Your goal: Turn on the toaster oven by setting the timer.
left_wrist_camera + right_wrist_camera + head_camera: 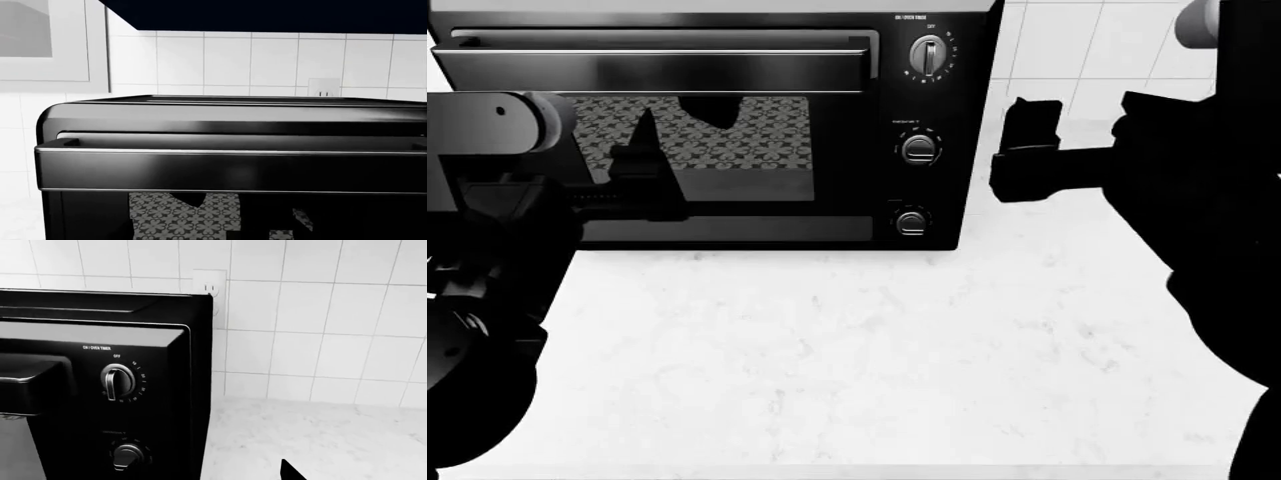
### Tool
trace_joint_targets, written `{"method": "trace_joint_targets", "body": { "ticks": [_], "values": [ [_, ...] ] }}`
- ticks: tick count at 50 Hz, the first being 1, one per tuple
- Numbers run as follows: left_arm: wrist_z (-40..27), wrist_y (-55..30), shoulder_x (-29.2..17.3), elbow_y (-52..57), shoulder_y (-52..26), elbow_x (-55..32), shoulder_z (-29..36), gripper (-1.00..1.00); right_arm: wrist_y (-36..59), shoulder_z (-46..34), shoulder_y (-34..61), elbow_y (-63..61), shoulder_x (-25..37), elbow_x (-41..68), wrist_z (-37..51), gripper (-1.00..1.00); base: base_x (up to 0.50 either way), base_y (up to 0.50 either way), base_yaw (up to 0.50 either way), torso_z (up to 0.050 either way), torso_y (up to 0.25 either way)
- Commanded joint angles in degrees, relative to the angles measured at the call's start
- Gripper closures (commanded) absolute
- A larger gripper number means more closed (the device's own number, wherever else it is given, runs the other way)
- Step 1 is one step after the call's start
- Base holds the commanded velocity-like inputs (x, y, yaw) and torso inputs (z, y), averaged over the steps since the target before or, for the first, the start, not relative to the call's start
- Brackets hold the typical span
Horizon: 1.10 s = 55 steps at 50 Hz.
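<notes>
- Left gripper (647, 170) is raised at the near left, fingers pointing far
- Right gripper (1028, 150) reaches leftward from the right, jaw state unclear

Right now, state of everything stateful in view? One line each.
toaster oven: door closed, upright on counter.
timer: pointer at OFF, untouched.
middle knob: untouched, setting unreadable.
bottom knob: untouched, setting unreadable.
left gripper: before the door glass, empty.
right gripper: right of the oven, empty.

The left gripper (641, 165) hides part of the toaster oven (694, 215) door.
</notes>
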Motion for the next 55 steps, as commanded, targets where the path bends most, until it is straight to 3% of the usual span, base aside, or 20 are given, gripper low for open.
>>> {"method": "trace_joint_targets", "body": {
  "ticks": [1, 35, 55],
  "values": [
    [-0.42, 0.29, -0.18, -0.04, 0.12, -0.51, 0.01, -1.00, -0.82, -4.63, 3.78, 0.88, -0.22, 3.59, 4.01, -1.00, 0.00, 0.00, 0.00, 0.000, 0.000],
    [-1.22, 1.36, -0.65, -0.45, 0.62, -1.51, 0.19, -1.00, -7.81, -13.85, 7.49, 6.39, -3.89, 5.75, 10.07, -1.00, 0.00, 0.00, 0.00, 0.000, 0.000],
    [-1.87, 1.98, -1.03, 0.00, 1.81, -2.64, -0.38, -1.00, -11.65, -18.28, 9.85, 8.21, -6.22, 0.91, 11.20, -1.00, 0.00, 0.00, 0.00, 0.000, 0.000]
  ]
}}
